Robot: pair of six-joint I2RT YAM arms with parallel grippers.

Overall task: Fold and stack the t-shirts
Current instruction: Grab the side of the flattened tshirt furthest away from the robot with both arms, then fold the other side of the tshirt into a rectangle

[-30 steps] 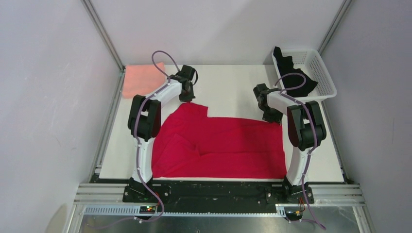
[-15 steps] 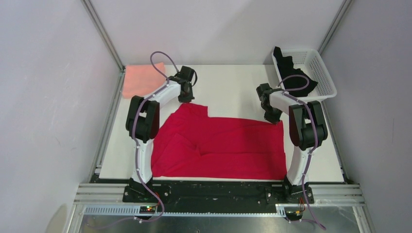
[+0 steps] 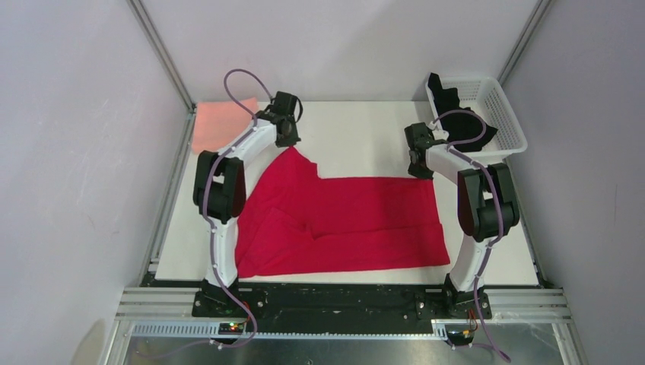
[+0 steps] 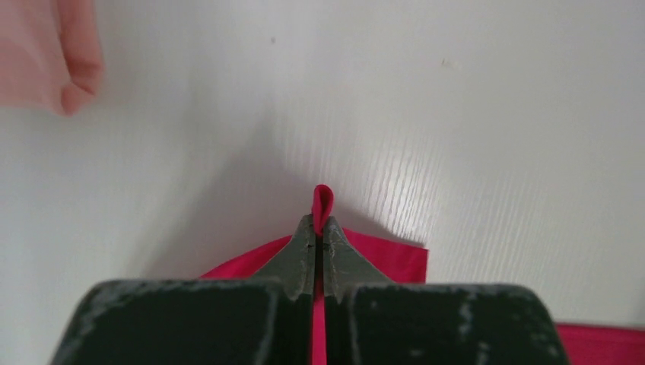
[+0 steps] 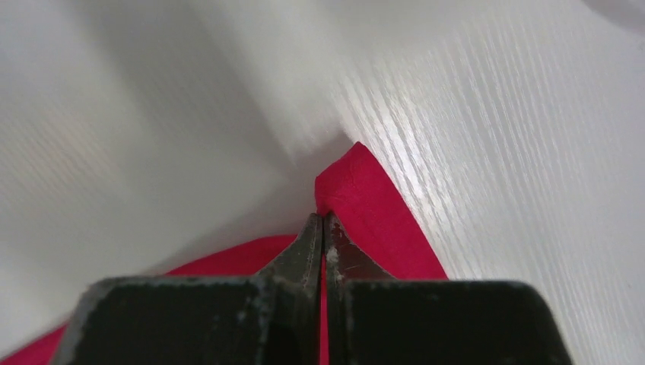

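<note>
- The left claw (image 4: 320, 228) and the right claw (image 5: 323, 224) have both drawn back toward the far side of the surface (image 3: 365, 125) since a second ago. They have taken the far edge of the red t-shirt (image 3: 350, 220) with them, and its near hem now sits a little off the surface's near edge.
- The left claw is clamped on the shirt's far left corner, with a small loop of red cloth poking out past its tips.
- The right claw is pinched tight on the far right corner (a moment ago it stood apart), holding a small peak of cloth.
- The red t-shirt lies spread across the middle of the surface between the two arms, with creases on its left half.
- The salmon-pink t-shirt (image 3: 217, 129) lies folded at the far left corner of the surface, apart from the red one.
- The black t-shirt (image 3: 445, 99) lies in the white mesh basket (image 3: 508, 114) at the far right, partly over its rim.
</note>
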